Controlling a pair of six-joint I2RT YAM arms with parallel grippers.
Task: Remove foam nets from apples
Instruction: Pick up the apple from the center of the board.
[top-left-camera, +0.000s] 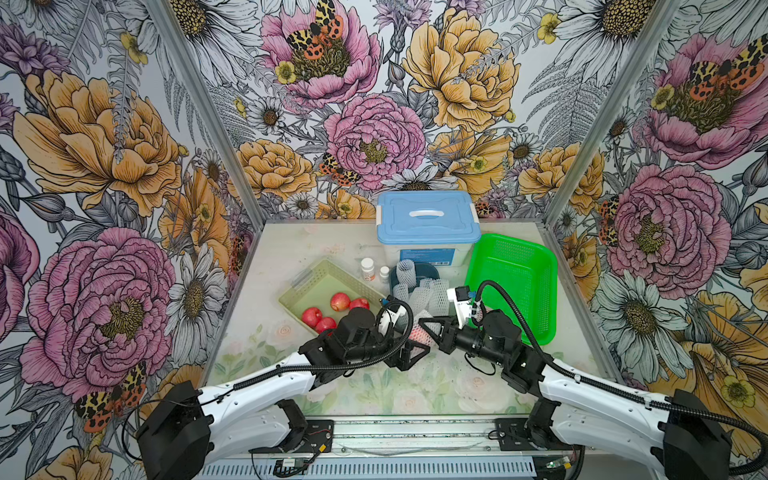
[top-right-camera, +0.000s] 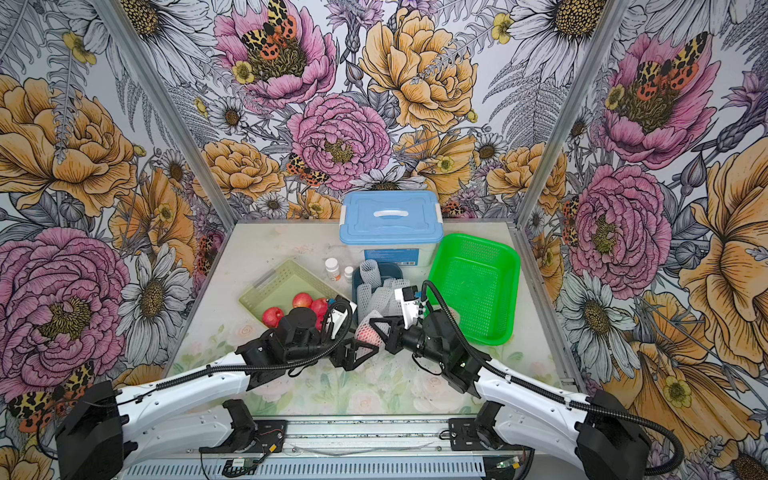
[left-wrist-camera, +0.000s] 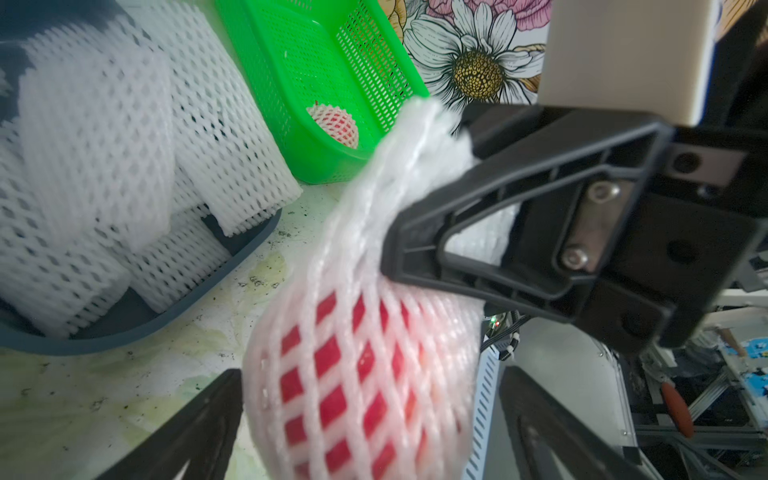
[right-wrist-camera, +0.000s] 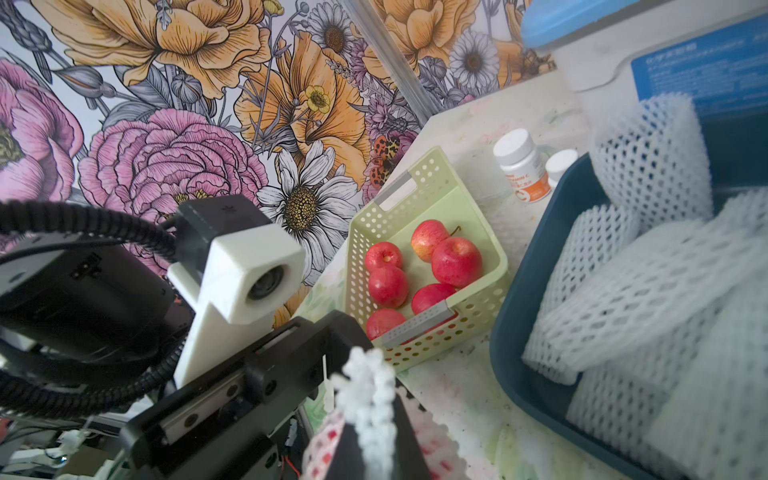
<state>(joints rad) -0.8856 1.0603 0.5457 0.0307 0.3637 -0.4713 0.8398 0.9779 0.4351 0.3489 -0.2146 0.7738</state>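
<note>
While pinching end of foam net (left-wrist-camera: 374, 232) in clamped right gripper (right-wrist-camera: 374, 436) beside dark blue bin (left-wrist-camera: 245, 253), straddling apple (left-wrist-camera: 328, 365) with left gripper (left-wrist-camera: 370, 374) spread wide, holding nothing; needing fruit clamped before pulling.

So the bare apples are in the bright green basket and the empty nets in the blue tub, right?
No: the bare apples lie in the pale yellow-green tray, as the right wrist view shows. The empty nets are in the blue tub.
</note>
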